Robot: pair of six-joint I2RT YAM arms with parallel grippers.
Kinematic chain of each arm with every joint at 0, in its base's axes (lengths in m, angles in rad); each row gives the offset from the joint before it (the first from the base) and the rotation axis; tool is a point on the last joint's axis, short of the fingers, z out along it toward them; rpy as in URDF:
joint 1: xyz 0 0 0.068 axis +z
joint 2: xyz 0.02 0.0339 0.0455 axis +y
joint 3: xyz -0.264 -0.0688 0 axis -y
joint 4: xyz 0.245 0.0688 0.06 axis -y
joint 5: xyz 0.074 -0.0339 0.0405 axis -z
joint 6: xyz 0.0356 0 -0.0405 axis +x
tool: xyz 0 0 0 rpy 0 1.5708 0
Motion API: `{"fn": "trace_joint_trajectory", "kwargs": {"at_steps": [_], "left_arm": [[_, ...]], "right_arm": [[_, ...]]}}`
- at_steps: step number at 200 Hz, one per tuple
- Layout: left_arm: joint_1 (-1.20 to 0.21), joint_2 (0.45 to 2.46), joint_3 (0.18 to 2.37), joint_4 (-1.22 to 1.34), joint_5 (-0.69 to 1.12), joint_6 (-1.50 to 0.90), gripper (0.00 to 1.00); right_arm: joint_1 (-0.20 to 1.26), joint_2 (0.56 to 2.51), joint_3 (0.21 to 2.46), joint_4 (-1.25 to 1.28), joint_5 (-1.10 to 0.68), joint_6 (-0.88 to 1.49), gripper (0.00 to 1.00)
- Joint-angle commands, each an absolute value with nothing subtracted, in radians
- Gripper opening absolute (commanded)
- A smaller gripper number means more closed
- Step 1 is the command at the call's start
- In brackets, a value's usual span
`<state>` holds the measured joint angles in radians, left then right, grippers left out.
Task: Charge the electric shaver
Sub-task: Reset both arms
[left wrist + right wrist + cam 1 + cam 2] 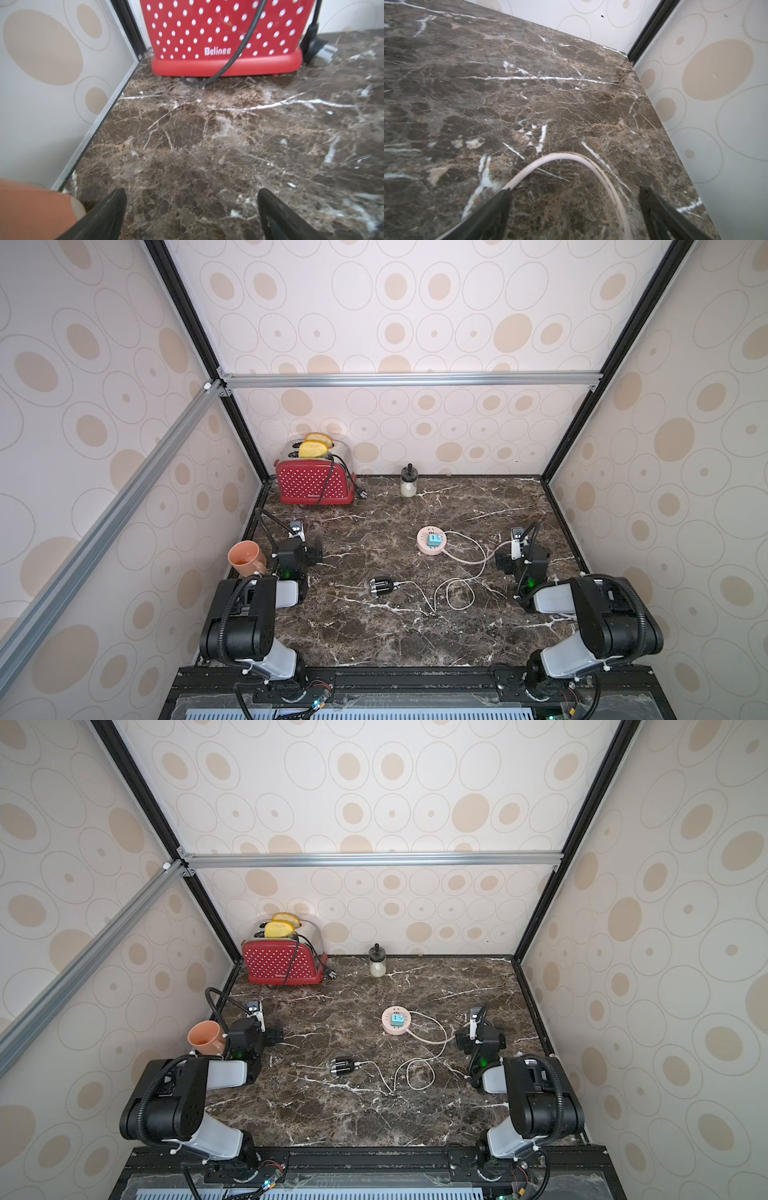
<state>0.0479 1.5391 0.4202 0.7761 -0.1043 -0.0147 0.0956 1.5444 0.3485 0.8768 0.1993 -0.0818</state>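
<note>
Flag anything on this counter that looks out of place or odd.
The red toaster has its black cord draped across its front, and the plug lies loose on the counter beside it. Nothing looks spilled or broken.

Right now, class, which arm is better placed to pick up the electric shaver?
Probably left. The electric shaver lies nearer the left gripper, which is open and empty; looped cables lie between it and the right gripper.

Red dotted toaster [305, 485], orange mug [245, 558], small glass jar [409, 485]
</note>
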Motion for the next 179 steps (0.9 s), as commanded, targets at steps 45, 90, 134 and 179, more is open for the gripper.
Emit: {"fn": "trace_joint_trajectory", "kwargs": {"at_steps": [45, 90, 134, 179], "left_arm": [[0.035, 1.545, 0.438, 0.814, -0.101, -0.035, 0.99], [0.028, 1.538, 0.43, 0.823, -0.114, -0.029, 0.99], [0.028, 1.538, 0.433, 0.819, -0.114, -0.031, 0.99], [0.028, 1.538, 0.43, 0.818, -0.114, -0.031, 0.69]], "right_arm": [[0.067, 1.541, 0.404, 0.829, 0.152, -0.06, 1.0], [0.064, 1.54, 0.407, 0.822, 0.152, -0.056, 1.0], [0.06, 1.54, 0.412, 0.813, 0.148, -0.051, 1.0], [0.055, 1.542, 0.415, 0.808, 0.141, -0.048, 0.67]]}}
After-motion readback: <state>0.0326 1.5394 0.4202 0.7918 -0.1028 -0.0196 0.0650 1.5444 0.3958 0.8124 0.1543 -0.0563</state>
